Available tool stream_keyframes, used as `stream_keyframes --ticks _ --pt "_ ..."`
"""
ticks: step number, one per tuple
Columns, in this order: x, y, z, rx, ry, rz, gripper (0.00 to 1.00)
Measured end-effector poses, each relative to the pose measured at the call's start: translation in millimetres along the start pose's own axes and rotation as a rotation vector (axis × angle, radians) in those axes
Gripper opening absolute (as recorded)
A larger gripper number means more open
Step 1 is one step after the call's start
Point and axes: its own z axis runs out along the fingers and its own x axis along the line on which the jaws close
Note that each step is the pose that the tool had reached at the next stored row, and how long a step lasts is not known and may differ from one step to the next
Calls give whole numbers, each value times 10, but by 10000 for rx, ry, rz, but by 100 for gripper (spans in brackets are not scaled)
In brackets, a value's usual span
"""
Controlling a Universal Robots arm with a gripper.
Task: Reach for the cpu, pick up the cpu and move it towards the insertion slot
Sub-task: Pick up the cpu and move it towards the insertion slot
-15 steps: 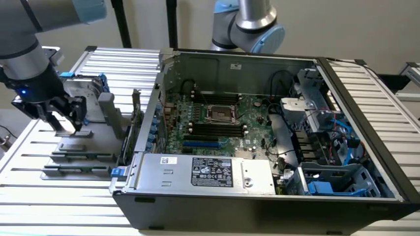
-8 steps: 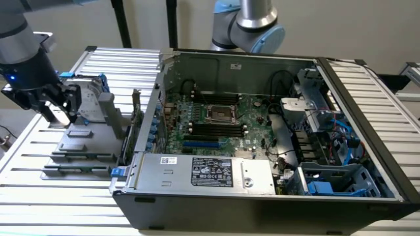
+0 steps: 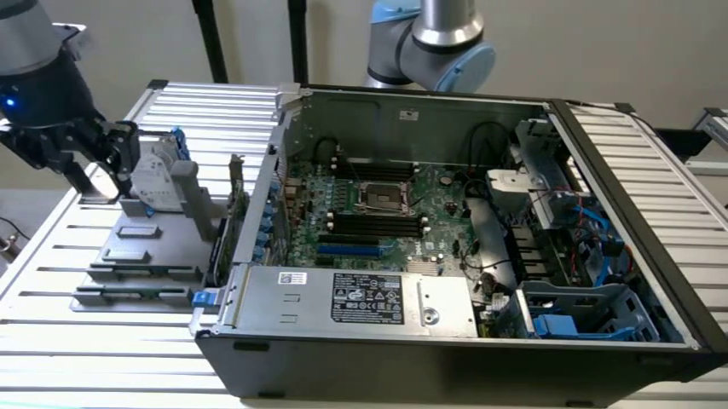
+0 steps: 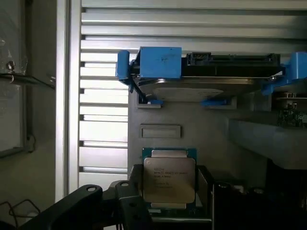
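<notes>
So the cpu [image 4: 169,179] is held in the gripper [image 3: 101,175], off the holder [image 4: 201,129], hard drive [image 4: 211,79] just past it, insertion slot [image 3: 383,198] well away inside the case [image 3: 455,358].

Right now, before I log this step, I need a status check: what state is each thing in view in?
cpu: metal top up, at the gripper, outside the case.
insertion slot: dark centre showing, no chip seated.
computer case: open, inside exposed.
hard drive: upright in the grey fixture.
</notes>
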Motion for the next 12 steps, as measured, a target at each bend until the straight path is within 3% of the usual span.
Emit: stream_keyframes --ticks 7,12 --pt "-306 -12 -327 -68 9 -5 55" --pt "-530 -24 -493 -183 7 -7 55"
